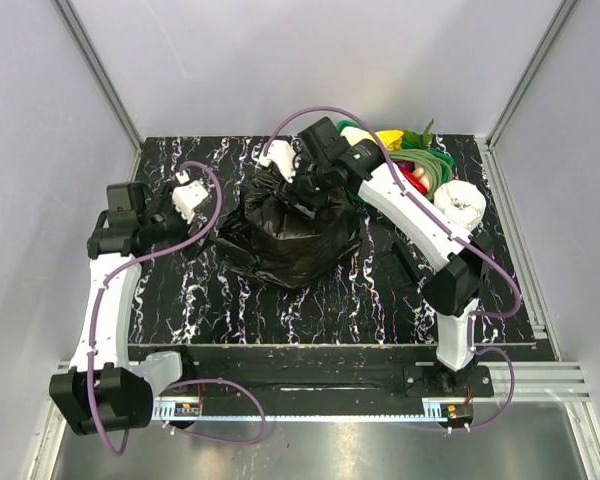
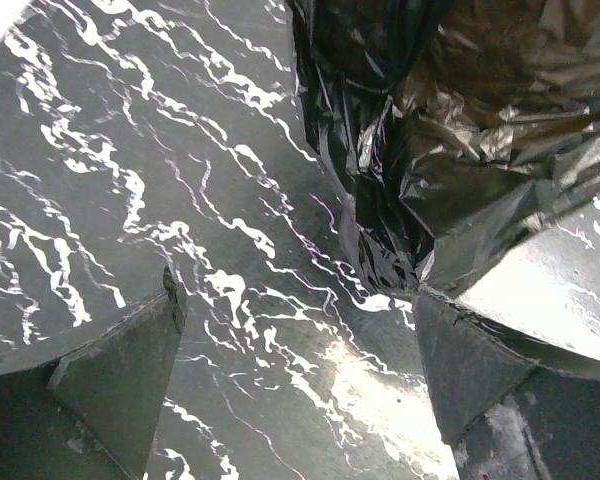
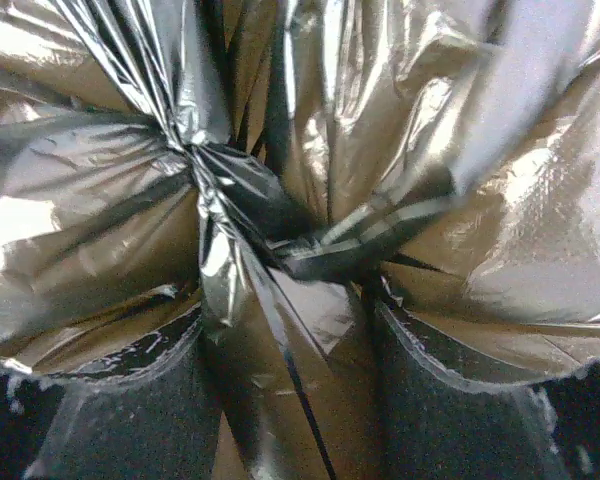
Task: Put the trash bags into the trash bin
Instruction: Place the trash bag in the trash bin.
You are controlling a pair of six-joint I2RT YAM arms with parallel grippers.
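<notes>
The crumpled glossy black plastic trash bag (image 1: 290,235) sat heaped mid-table on the black marbled tabletop (image 1: 180,290), not visibly binned. The right gripper (image 3: 285,310) straddled a gathered fold at its top; pinched or not, I couldn't tell. The left gripper (image 2: 295,290) gaped wide just beside the bag, empty. No white bin showed anywhere, so the job looked undone.

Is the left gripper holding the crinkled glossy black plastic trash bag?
No, the left gripper is open, only black marbled tabletop between its fingers; the bag lies beside it.
</notes>
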